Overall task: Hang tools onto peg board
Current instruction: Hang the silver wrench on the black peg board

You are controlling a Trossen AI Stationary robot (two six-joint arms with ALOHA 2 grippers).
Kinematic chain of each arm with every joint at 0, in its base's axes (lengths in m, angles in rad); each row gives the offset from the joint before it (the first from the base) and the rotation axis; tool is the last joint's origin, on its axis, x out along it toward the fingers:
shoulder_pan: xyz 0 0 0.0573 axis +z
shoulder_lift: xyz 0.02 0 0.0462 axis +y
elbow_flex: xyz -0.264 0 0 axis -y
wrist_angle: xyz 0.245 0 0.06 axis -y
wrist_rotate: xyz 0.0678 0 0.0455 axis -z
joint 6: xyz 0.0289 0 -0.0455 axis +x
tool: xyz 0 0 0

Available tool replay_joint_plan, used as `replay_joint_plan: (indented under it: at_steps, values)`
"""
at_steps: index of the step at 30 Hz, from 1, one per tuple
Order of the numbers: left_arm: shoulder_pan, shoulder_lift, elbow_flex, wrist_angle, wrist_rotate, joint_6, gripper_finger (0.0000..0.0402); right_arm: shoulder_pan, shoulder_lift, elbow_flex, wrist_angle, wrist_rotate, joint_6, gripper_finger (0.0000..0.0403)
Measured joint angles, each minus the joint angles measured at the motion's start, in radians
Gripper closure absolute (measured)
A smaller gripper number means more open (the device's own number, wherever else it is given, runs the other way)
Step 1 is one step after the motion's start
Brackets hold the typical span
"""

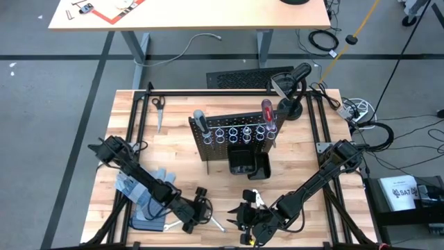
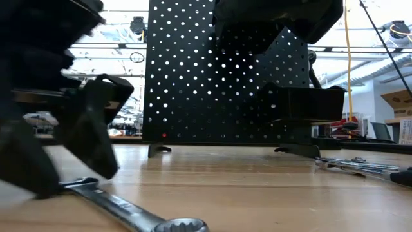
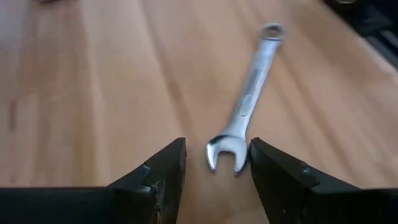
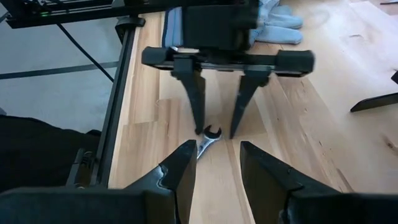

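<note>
A silver wrench (image 3: 249,93) lies flat on the wooden table near its front edge, also seen in the high view (image 1: 216,223) and the low view (image 2: 122,207). My left gripper (image 3: 217,143) is open and slants down, with one finger on each side of the wrench's open-jaw end (image 4: 211,132); I see no touch. My right gripper (image 4: 216,145) hovers open just to the right, facing the left one, with nothing between its fingers. The peg board (image 1: 232,142) stands upright at the table's middle. A grey-handled screwdriver (image 1: 199,119) and a red-handled screwdriver (image 1: 266,111) stick up from its rings.
Blue-grey gloves (image 1: 149,187) lie under my left arm. A black bin (image 1: 248,163) sits at the peg board's near side. Another tool (image 1: 158,104) lies at the far left of the table. A silver tool (image 2: 354,166) lies on the table to the right in the low view.
</note>
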Motion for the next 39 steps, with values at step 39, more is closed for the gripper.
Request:
replay_joint_plan:
  at_steps: [39]
  values:
    - [0.040, 0.004, -0.005, -0.006, -0.043, -0.006, 0.0219, 0.000, 0.000, 0.000, -0.144, -0.002, 0.112, 0.0284]
